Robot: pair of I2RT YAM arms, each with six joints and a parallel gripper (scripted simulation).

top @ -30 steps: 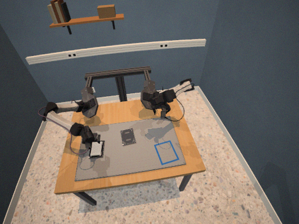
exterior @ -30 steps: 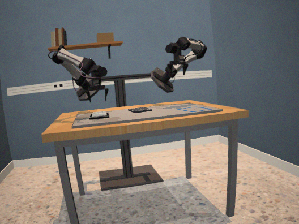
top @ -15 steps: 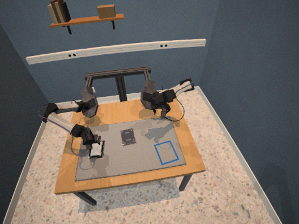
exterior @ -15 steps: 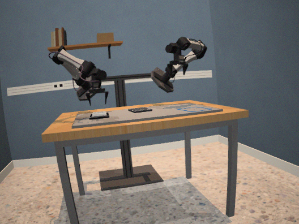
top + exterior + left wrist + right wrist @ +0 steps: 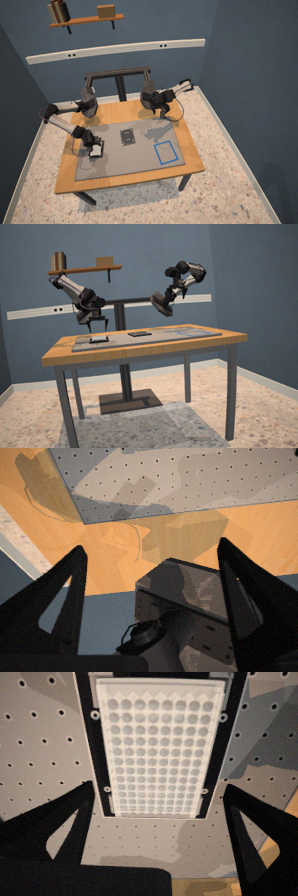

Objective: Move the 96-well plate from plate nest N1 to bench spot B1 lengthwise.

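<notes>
Gray perforated mat [image 5: 113,167] [image 5: 158,341] [image 5: 200,478] [image 5: 45,772] on wooden table [image 5: 107,111] [image 5: 147,352] [image 5: 112,558] [image 5: 195,887].

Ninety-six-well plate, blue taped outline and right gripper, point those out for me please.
96-well plate [image 5: 96,151] [image 5: 99,337] [image 5: 159,754]: top, exterior, right wrist; its white top.
Blue taped outline [image 5: 157,154]: top; its side strip.
Right gripper [image 5: 98,332] [image 5: 160,786]: exterior, right wrist; midway between fingertips.

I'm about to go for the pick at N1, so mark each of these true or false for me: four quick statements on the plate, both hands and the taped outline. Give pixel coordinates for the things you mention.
1. The 96-well plate [image 5: 96,150] [image 5: 99,337] [image 5: 157,754] sits in the nest at N1. True.
2. The right hand [image 5: 97,331] [image 5: 159,789] is clamped on the plate. False: it is open above the plate.
3. The blue taped outline [image 5: 161,163] [image 5: 194,335] already holds a plate. False: no plate lies inside it.
4. The left hand [image 5: 149,547] is open. True.
</notes>
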